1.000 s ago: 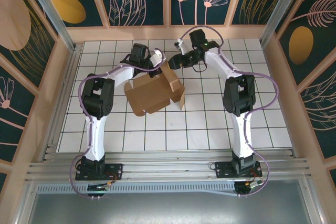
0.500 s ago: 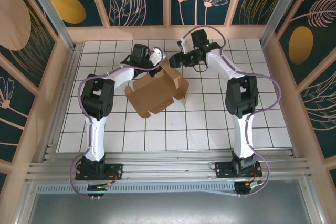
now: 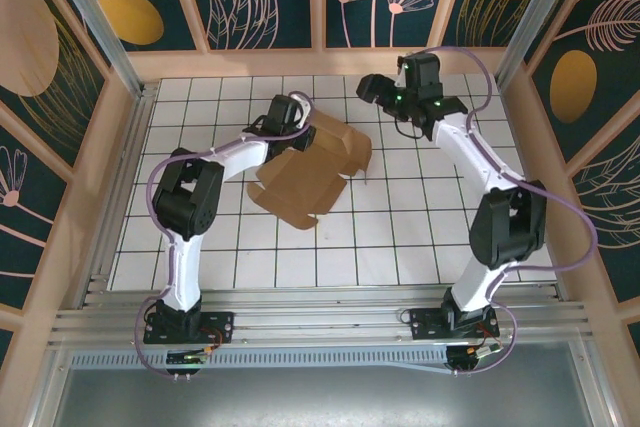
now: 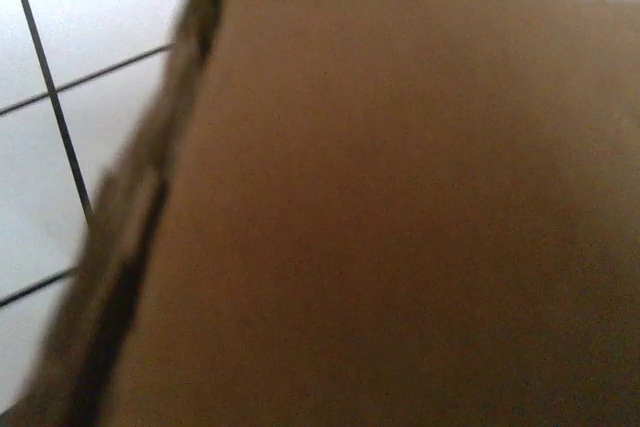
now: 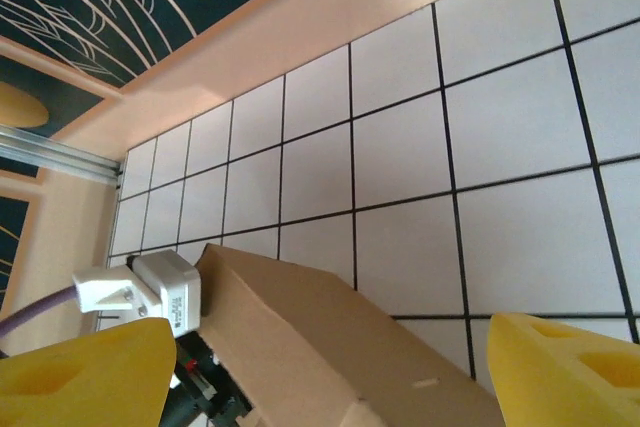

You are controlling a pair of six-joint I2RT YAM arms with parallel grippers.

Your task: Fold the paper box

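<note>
Paper box [image 3: 306, 185], just one

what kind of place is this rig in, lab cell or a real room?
Likely a purpose-built robot test cell: white grid-tiled table, walled by teal leaf-print panels in pale wood frames, aluminium rails at the near edge, a brown kraft cardboard box on the tiles.

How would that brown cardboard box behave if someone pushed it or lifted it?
Probably light: the paper box is thin brown cardboard. It would likely flex, since loose flaps and creases show at its edges. On the smooth tiled table a push should slide it, not roll it.
</note>
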